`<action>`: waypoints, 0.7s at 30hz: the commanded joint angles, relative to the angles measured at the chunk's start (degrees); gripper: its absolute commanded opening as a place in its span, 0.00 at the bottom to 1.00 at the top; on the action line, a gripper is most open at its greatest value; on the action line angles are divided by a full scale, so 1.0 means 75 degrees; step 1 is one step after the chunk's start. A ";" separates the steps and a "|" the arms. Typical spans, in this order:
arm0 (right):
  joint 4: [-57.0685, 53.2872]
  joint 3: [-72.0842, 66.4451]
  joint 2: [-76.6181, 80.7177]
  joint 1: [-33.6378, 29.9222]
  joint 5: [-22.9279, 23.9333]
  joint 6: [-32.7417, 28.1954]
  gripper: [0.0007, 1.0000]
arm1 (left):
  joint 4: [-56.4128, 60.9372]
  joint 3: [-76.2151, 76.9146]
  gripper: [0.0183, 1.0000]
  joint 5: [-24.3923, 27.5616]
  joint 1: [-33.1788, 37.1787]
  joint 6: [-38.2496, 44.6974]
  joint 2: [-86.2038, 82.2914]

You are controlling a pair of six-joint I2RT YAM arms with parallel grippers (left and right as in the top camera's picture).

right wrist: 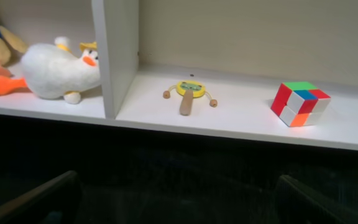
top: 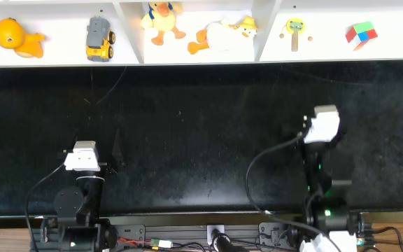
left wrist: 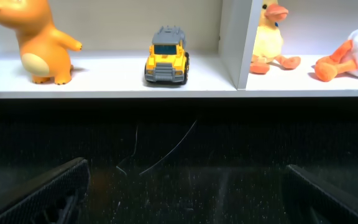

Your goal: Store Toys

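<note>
Both arms sat back from the shelf point(top: 54, 57) with the dark mat point(top: 201, 126) stretching ahead of them. The left gripper point(left wrist: 185, 208) had its fingers spread wide with nothing between them. The right gripper point(right wrist: 173, 205) was likewise parted and held nothing.

Every toy in sight stood inside the shelf. Straight ahead of the left gripper, across the mat, was the yellow truck point(left wrist: 166, 56), upright on its wheels. The orange figure point(left wrist: 39, 37) stood in the same compartment, off to the truck's far side from the divider. Past that divider sat the yellow duck point(left wrist: 272, 37), with the white duck point(right wrist: 58, 68) lying on its side next to it in the middle compartment.

Ahead of the right gripper, the little rattle drum point(right wrist: 189, 93) lay flat near the front of the last compartment. The coloured cube point(right wrist: 300, 102) rested well apart from it, farther from the divider.

Judging by this, the storing looked finished or very nearly so: six toys were shelved, two to each compartment, and neither gripper carried one. What seemed left, if anything, was only for the arms to rest. I could not tell whether other toys waited somewhere outside these views.
</note>
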 commanded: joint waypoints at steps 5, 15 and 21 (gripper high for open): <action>0.0662 -0.1478 -0.2060 -0.0047 0.0108 0.0854 1.00 | -0.0038 -0.0009 1.00 -0.0035 -0.0041 -0.0079 -0.0090; -0.1274 -0.1597 -0.3809 -0.0035 0.0073 0.0851 1.00 | -0.0038 -0.0009 1.00 -0.0035 -0.0041 -0.0076 -0.0090; -0.1274 -0.1597 -0.3879 -0.0035 0.0076 0.0851 1.00 | -0.0038 -0.0009 1.00 -0.0035 -0.0041 -0.0079 -0.0090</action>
